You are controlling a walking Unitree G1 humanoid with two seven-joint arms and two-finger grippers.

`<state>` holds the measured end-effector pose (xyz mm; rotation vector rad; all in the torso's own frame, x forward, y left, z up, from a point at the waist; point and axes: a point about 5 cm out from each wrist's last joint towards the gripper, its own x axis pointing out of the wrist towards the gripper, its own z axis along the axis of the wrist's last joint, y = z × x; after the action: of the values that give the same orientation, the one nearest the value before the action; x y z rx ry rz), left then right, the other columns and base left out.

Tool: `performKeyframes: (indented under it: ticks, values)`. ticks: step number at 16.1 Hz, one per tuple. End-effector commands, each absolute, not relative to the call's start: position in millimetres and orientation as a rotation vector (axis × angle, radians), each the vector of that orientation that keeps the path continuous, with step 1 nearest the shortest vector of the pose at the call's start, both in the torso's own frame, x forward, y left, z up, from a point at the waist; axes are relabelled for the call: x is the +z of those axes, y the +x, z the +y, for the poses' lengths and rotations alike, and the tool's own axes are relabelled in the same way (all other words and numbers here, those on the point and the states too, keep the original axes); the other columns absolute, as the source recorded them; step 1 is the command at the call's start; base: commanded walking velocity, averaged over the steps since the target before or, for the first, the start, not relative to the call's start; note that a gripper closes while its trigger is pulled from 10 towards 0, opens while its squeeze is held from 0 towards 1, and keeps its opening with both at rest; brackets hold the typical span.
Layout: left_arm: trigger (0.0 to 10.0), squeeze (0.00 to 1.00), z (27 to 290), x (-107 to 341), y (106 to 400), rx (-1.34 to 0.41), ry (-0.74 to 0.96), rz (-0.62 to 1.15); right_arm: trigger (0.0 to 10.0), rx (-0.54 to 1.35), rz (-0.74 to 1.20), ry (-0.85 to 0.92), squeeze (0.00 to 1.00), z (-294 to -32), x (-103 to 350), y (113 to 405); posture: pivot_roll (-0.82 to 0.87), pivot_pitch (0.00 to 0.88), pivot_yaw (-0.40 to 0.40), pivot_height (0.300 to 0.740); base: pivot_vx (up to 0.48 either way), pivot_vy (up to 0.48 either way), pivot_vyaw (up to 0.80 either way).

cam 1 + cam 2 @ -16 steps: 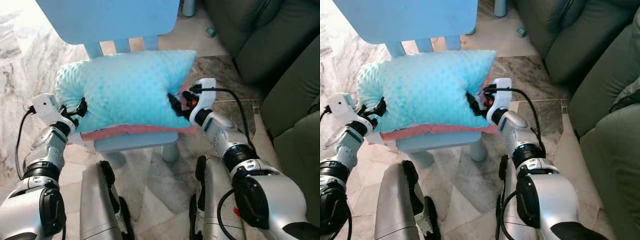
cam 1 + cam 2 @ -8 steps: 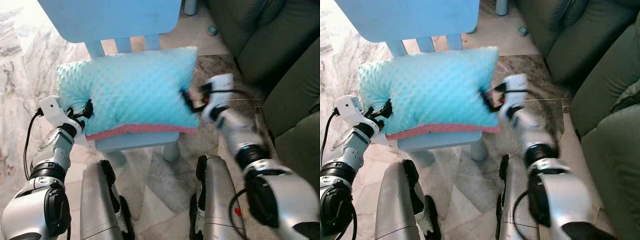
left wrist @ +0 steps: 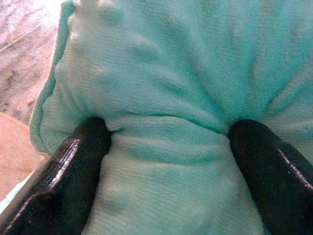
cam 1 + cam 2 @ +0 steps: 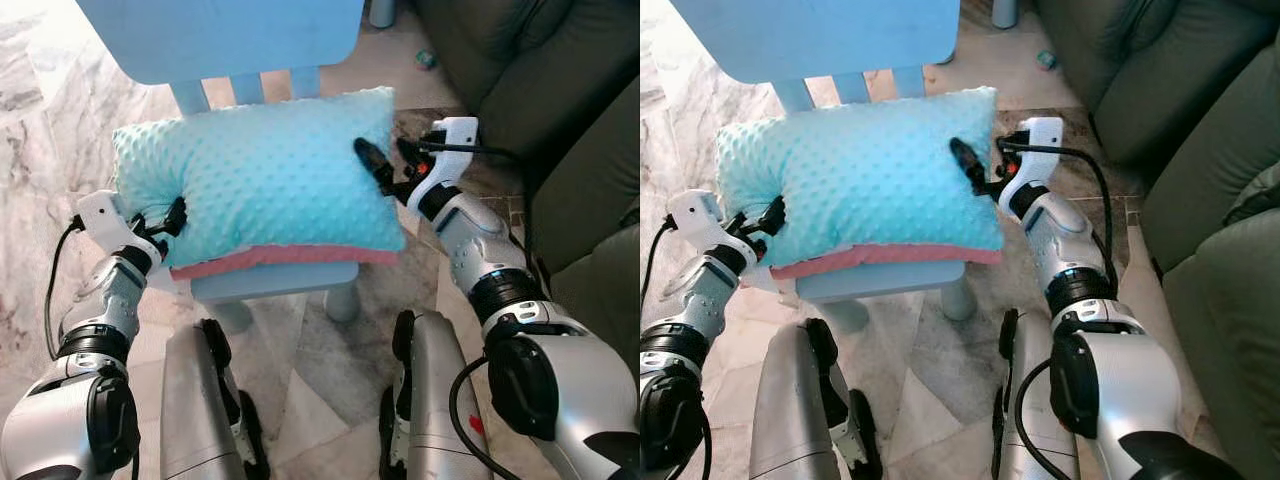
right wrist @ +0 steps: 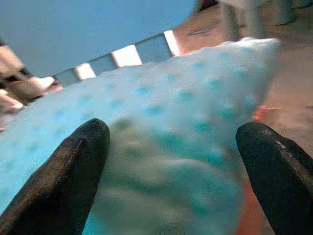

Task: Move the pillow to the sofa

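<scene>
The pillow [image 4: 260, 180] lies on the chair [image 4: 270, 282], the sofa [image 4: 560, 110] to its right, 1 gripper [image 4: 172, 214] at its left end, another [image 4: 385, 160] at its right.

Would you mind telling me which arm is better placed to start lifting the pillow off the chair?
Left, probably. The left gripper is pinched on the pillow, its fabric bunched between the fingers. The right gripper is open at the pillow's other end, above the chair.
</scene>
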<state>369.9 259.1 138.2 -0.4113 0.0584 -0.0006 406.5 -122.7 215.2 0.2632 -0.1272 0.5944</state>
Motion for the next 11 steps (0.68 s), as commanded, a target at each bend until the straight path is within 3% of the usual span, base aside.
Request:
performKeyframes:
  ticks: [1, 5, 11]
  values:
    - [10.0, 0.00, 265.2, 129.8, 364.4, 0.011, -0.412, 0.090, 10.0, 0.639, -0.084, 0.272, 0.00, -119.0, 202.8, 402.4, -0.11, 0.399, 0.029, 0.478, 0.000, 0.000, 0.00]
    - [10.0, 0.00, 262.5, 133.3, 366.8, -0.003, -0.413, 0.083, 10.0, 0.698, 0.041, 0.249, 0.00, -107.1, 168.5, 391.8, -0.11, 0.401, 0.034, 0.478, 0.000, 0.000, 0.00]
    - [10.0, 0.00, 242.4, 130.1, 371.4, -0.093, -0.426, 0.126, 10.0, 0.690, 0.169, 0.044, 0.00, -80.5, 139.5, 382.8, -0.10, 0.409, 0.033, 0.478, 0.000, 0.000, 0.00]
